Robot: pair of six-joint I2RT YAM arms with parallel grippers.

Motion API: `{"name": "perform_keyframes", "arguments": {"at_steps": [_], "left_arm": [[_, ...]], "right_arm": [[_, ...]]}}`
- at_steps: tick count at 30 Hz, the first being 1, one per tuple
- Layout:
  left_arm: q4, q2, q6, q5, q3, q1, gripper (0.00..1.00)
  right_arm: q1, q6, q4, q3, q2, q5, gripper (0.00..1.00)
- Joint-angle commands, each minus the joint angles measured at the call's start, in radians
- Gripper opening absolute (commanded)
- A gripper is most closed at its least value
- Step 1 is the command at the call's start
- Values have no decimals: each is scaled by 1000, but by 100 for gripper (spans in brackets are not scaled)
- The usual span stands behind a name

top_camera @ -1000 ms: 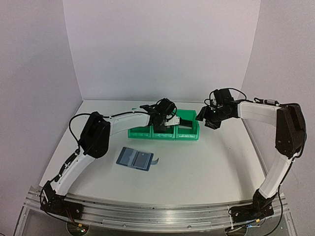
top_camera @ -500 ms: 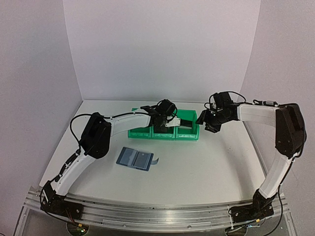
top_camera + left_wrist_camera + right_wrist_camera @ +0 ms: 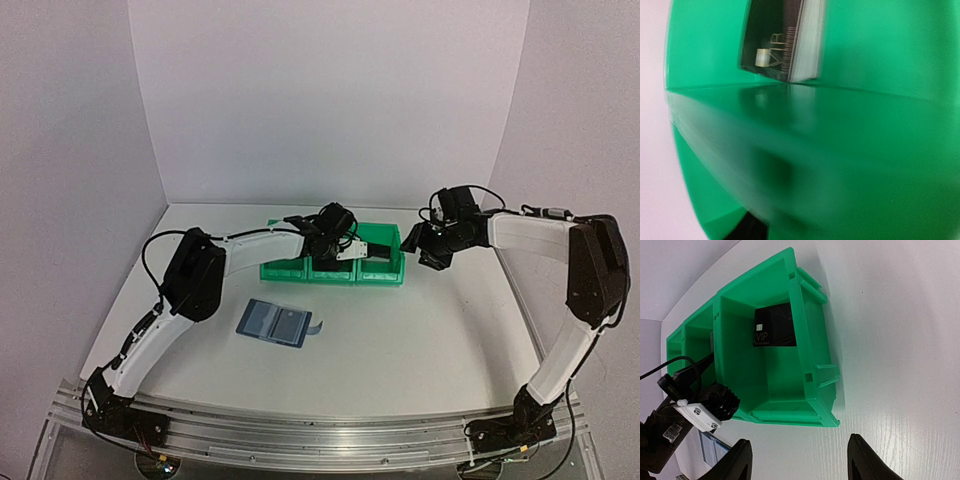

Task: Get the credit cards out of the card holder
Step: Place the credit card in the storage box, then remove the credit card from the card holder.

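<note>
The blue card holder (image 3: 275,322) lies open and flat on the white table, strap to its right; a corner shows in the right wrist view (image 3: 712,452). A black card marked VIP (image 3: 772,330) lies in the rightmost green bin (image 3: 812,347). The left wrist view shows a black VIP card (image 3: 771,40) with a silver-grey edge beside it, against green bin walls. My left gripper (image 3: 338,243) hangs low over the middle bin (image 3: 330,268); its fingers are hidden by blur. My right gripper (image 3: 802,460) (image 3: 427,245) is open and empty, just right of the bins.
Three joined green bins (image 3: 283,270) stand in a row at mid-table, past the wallet. The left arm (image 3: 195,280) reaches across above the wallet's left side. White walls close the back and both sides.
</note>
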Motion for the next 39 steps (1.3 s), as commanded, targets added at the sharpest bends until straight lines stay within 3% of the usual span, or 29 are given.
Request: {"name": "perform_keyframes", "arguments": {"at_steps": [1, 4, 9, 16, 20, 26, 32, 39], "left_arm": [[42, -143, -51, 124, -92, 8, 45], [43, -185, -109, 164, -68, 13, 54], [68, -257, -195, 215, -34, 21, 62], [20, -358, -262, 249, -31, 40, 65], [-43, -463, -339, 359, -113, 92, 68], [-35, -755, -362, 647, -477, 205, 75], [-11, -1025, -245, 691, -961, 221, 76], [113, -1196, -248, 697, -1358, 239, 76]], "right_arm": [[-3, -11, 21, 6, -48, -12, 61], [-2, -23, 24, 24, -50, -18, 61], [-4, -45, 24, 55, -49, -33, 61], [-2, -53, 24, 89, -32, -54, 61], [-3, -66, 24, 109, -35, -90, 61], [37, -68, 25, 133, -51, -113, 60], [189, -6, 25, 122, -39, -39, 58], [429, 124, 32, 138, 80, 40, 57]]}}
